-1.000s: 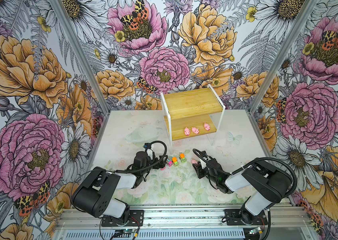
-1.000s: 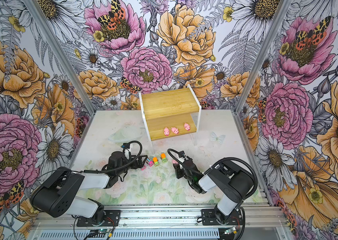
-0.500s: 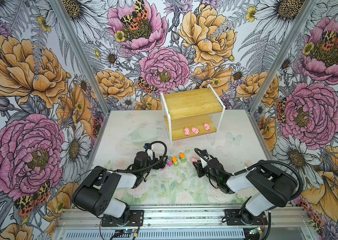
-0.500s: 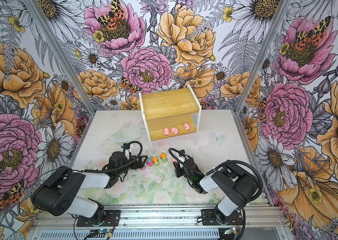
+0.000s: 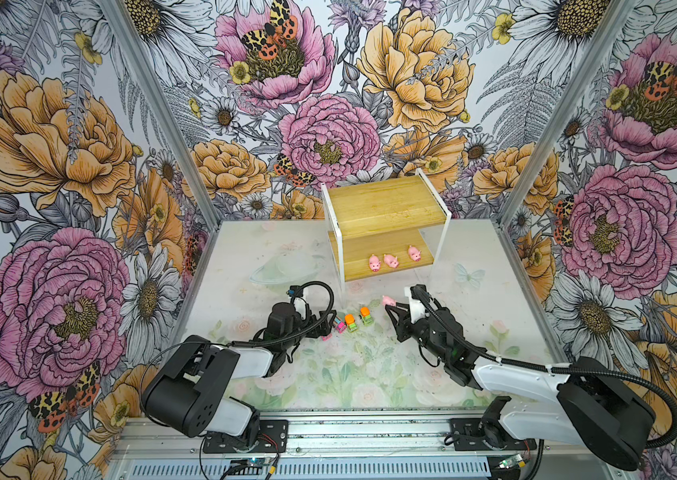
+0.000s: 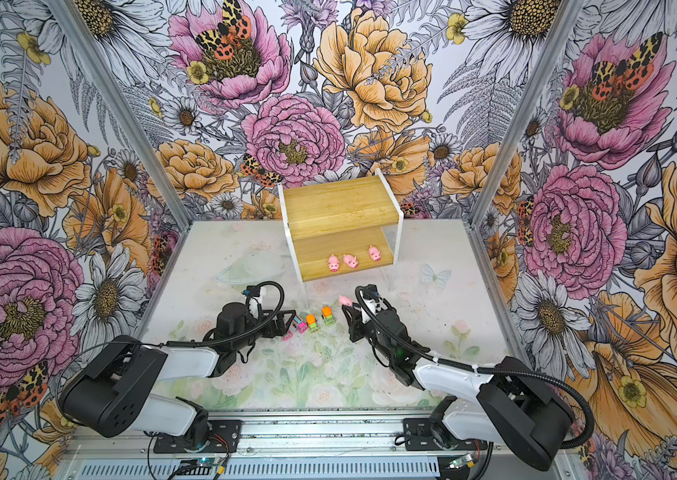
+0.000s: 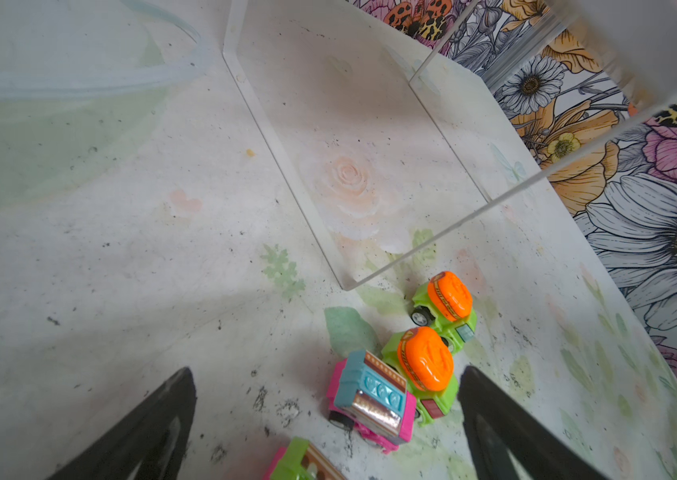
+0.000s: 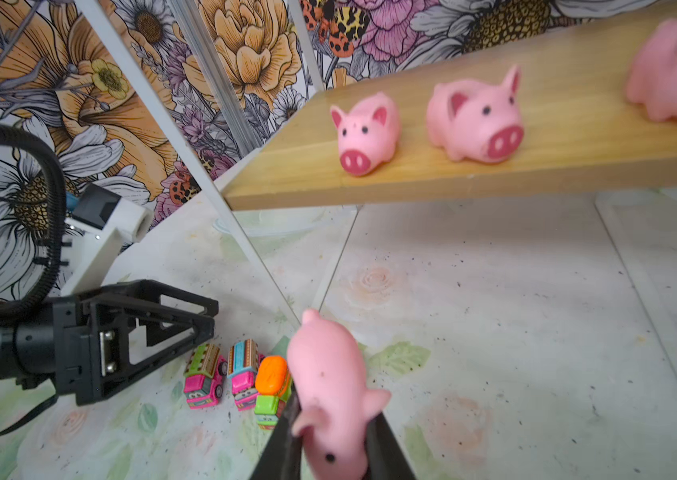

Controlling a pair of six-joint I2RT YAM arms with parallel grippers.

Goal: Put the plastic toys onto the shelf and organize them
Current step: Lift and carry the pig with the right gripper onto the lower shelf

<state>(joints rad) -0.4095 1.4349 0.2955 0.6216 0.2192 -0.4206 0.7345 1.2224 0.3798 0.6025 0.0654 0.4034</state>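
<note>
Three pigs (image 5: pixel 390 260) on lower shelf (image 5: pixel 359 253)

Left gripper (image 5: pixel 328 323) low, jaws wide — right gripper (image 5: pixel 394 303) higher, pinching pink pig (image 5: pixel 388 299).

The table (image 5: pixel 370 374) has a pale floral-printed top. The shelf (image 5: pixel 382 208) stands on it at the far middle. The lower board (image 5: pixel 361 253) of the shelf carries three pink pigs (image 5: pixel 391 260) near its front edge: two close together, one apart toward the right. On the table near the shelf front, two green cars with orange tops (image 5: pixel 366 316) and two pink cars (image 5: pixel 340 327) form a short row.
</note>
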